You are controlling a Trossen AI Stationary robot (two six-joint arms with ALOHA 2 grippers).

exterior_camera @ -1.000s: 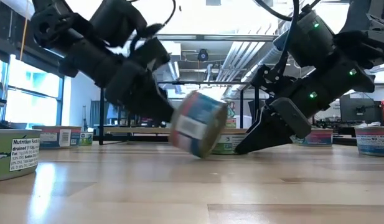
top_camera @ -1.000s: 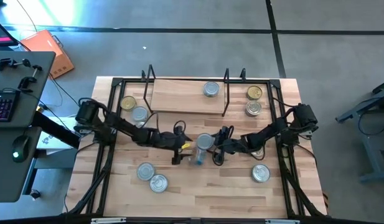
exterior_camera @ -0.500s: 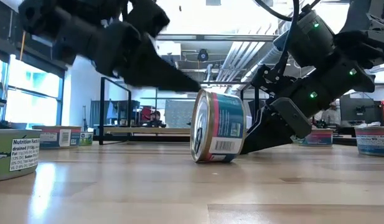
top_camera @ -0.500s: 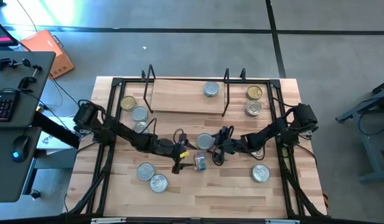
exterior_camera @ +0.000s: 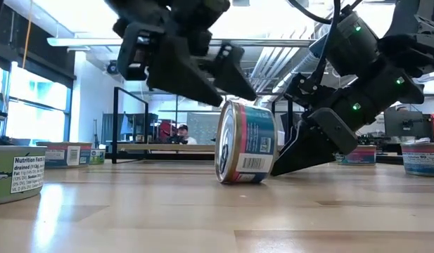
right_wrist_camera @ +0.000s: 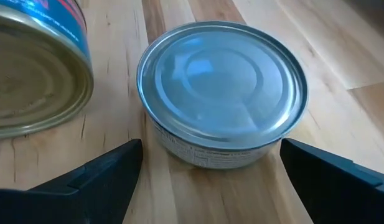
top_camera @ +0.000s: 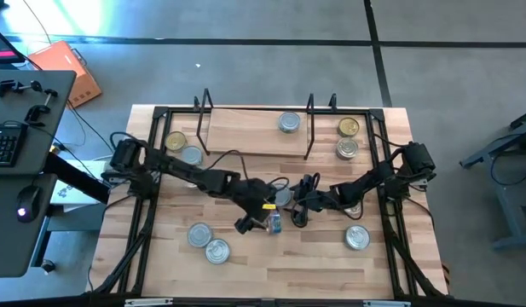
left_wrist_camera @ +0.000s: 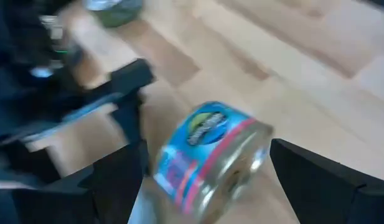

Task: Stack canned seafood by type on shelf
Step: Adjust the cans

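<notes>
— What do we see at the middle of the table (top_camera: pixel 314 256)?

— In the high view, just below the centre of the frame, a blue-labelled tin (top_camera: pixel 274 223) stands on its edge on the wood. In the low view it sits mid-frame, its round gold face turned towards the left of the picture. The left gripper (top_camera: pixel 255 216) hangs over it with its fingers spread wide. In the left wrist view the dark fingers (left_wrist_camera: pixel 120 171) flank the tin without clamping it, so we read it as holding nothing.

— And the right gripper?

— We find the right gripper (top_camera: pixel 295 205) a little right of centre in the high view, low to the board. Its fingers are also apart. In the right wrist view they straddle a silver-topped tin (right_wrist_camera: pixel 223 93) that stands flat between them, untouched on either side. The tipped tin lies just beside that one, at the left edge of that picture.

— Where is the shelf?

— The shelf (top_camera: pixel 245 136) is in the upper middle of the high view. One silver-topped tin (top_camera: pixel 288 123) rests on its board, towards the right.

— And the remaining tins?

— We count three at upper left beside the shelf (top_camera: pixel 182 148), two at upper right (top_camera: pixel 348 137), two at lower left (top_camera: pixel 208 243), and two at lower right (top_camera: pixel 357 238).
</notes>
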